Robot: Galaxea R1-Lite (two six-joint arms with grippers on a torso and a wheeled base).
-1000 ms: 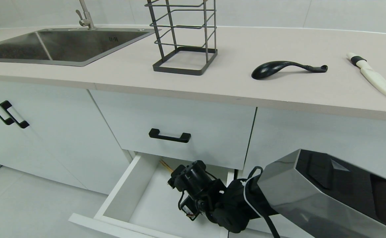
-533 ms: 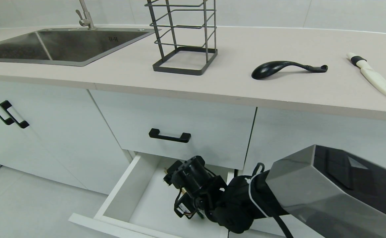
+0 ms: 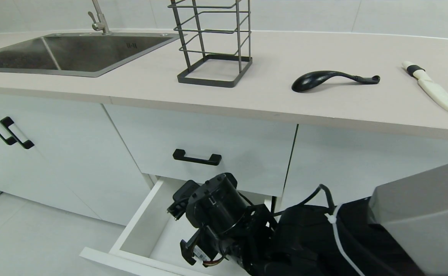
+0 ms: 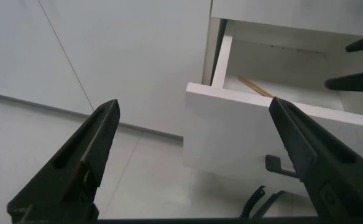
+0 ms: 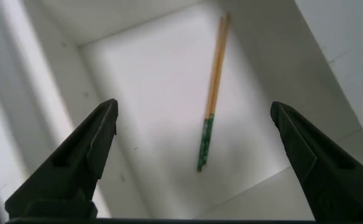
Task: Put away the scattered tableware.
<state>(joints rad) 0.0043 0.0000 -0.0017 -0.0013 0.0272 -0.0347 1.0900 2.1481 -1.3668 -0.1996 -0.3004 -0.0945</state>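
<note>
A pair of wooden chopsticks (image 5: 214,93) with green ends lies on the floor of the open white drawer (image 3: 136,226), and its tips also show from outside (image 4: 255,86). My right gripper (image 3: 176,207) hangs open above the drawer, holding nothing (image 5: 194,109). My left gripper (image 4: 194,104) is open and empty, low in front of the drawer's left corner. On the counter lie a black spoon (image 3: 316,79) and a white knife (image 3: 433,90) with a black band.
A dark wire rack (image 3: 212,46) stands on the counter left of the spoon, beside a steel sink (image 3: 74,50). A shut drawer with a black handle (image 3: 197,157) sits just above the open one. Bare floor lies to the left.
My right arm has swung left and toward the camera over the drawer, its wrist turning. The chopsticks seen by its tip a second ago are now behind it in the head view.
</note>
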